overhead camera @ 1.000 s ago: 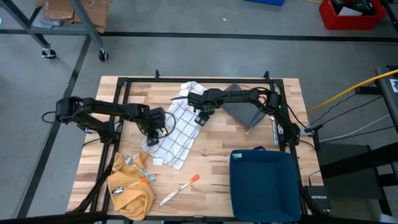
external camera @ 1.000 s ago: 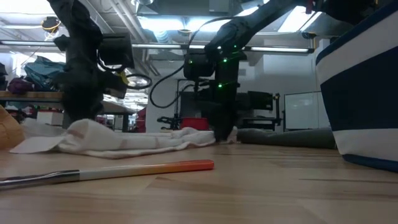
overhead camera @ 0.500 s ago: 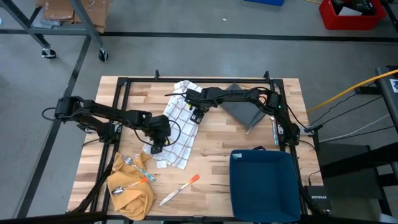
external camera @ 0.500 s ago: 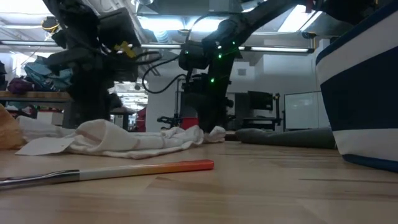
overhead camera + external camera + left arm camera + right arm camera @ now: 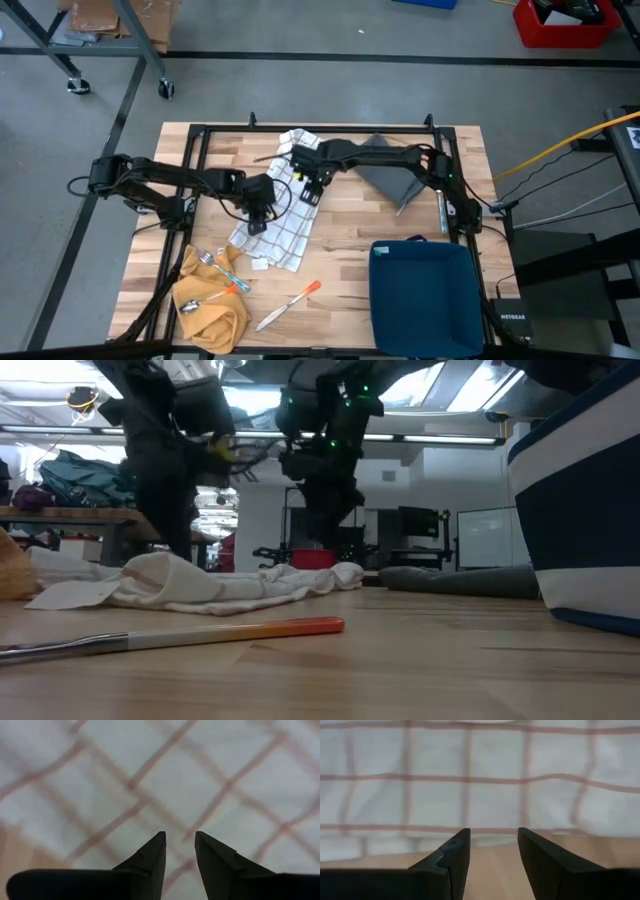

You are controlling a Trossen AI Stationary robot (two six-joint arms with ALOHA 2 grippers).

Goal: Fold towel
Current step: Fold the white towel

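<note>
Both grippers, left gripper (image 5: 257, 213) and right gripper (image 5: 309, 186), hover parted and empty over the rumpled white red-checked towel (image 5: 272, 222), poised to pinch its edges.

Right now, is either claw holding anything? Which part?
Nothing is held. The left claw and right claw both stand open with empty gaps, hovering over the checked towel; wrist views show no cloth between the fingers.

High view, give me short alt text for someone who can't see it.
Seen from above, two dark robot arms meet over a white checked towel lying rumpled on a wooden table, the left gripper and right gripper both open above it. A grey cloth, blue bin, knife and yellow cloth lie around.
</note>
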